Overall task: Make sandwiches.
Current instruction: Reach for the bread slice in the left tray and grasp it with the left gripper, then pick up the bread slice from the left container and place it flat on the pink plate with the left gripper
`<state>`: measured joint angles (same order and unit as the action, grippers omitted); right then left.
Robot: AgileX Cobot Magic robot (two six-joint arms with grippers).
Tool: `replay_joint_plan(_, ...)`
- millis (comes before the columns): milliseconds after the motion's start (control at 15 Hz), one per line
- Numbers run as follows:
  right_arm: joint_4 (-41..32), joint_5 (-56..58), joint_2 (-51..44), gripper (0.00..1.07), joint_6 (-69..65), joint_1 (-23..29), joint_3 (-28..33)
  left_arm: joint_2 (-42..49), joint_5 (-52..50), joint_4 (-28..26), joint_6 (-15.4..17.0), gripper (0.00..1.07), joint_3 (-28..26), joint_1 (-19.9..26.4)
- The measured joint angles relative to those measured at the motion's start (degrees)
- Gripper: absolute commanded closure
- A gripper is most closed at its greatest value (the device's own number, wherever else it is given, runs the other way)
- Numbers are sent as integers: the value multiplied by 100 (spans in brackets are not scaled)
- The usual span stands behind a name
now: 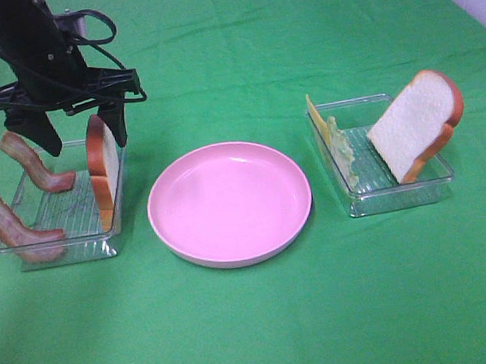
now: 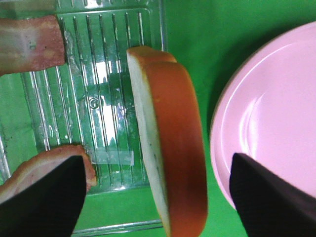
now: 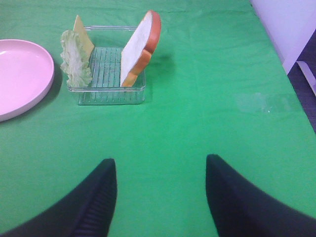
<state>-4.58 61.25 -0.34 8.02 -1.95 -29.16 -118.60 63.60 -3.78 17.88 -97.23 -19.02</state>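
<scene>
2 clear plastic trays stand on the green cloth [image 1: 258, 335], 1 on each side of the round pink plate [image 1: 228, 205]. The sandwich is not stacked; its parts stand apart in the 2 trays.

In the left tray [image 1: 60, 254], a bread slice [image 1: 104, 174] stands on edge along the wall nearest the plate, with its orange-brown crust uppermost. 2 strips of bacon lean in the same tray. The far bacon strip [image 1: 39, 163] rises over the back-left rim. The near bacon strip [image 1: 15, 225] lies at the front-left corner, with 1 end over the rim.

In the right tray [image 1: 399, 194], the cheese square [image 1: 316, 119] and the lettuce leaf [image 1: 342, 151] lean against the wall on the plate side, the lettuce just in front of the cheese. The second bread slice [image 1: 418, 122] tilts against the outer side, with its white face toward the plate and its top past the rim.

The left gripper [image 1: 84, 139] hangs over the left tray with its jaws wide apart, 1 finger on each side of the upright slice. In the left wrist view the slice runs between the 2 dark fingers [image 2: 44, 197] with a gap on both sides, so nothing is clamped. 1 finger is over the end of a bacon strip and the other over the plate's edge.

The right gripper [image 3: 160, 197] shows only in its own wrist view. Its jaws are apart with only cloth between them, and it is well apart from the right tray.
</scene>
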Motion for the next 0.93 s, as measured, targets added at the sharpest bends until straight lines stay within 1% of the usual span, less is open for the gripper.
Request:
replay_joint_plan(200, 0, 0, 0, 54, 0, 0, 0, -115, -97, 0, 0, 47, -6, 0)
replay_joint_plan(333, 0, 0, 0, 54, 0, 0, 0, -178, -97, 0, 0, 69, -6, 0)
replay_joint_plan(400, 0, 0, 0, 54, 0, 0, 0, -183, -97, 0, 0, 98, -6, 0)
replay_joint_plan(467, 0, 0, 0, 54, 0, 0, 0, -183, -97, 0, 0, 107, -6, 0)
replay_joint_plan(800, 0, 0, 0, 54, 0, 0, 0, -103, 74, -46, -6, 107, -6, 0)
replay_joint_plan(867, 0, 0, 0, 54, 0, 0, 0, 17, 241, -92, -69, 107, -6, 0)
replay_joint_plan(933, 0, 0, 0, 54, 0, 0, 0, 218, 413, -172, -241, 107, -6, 0)
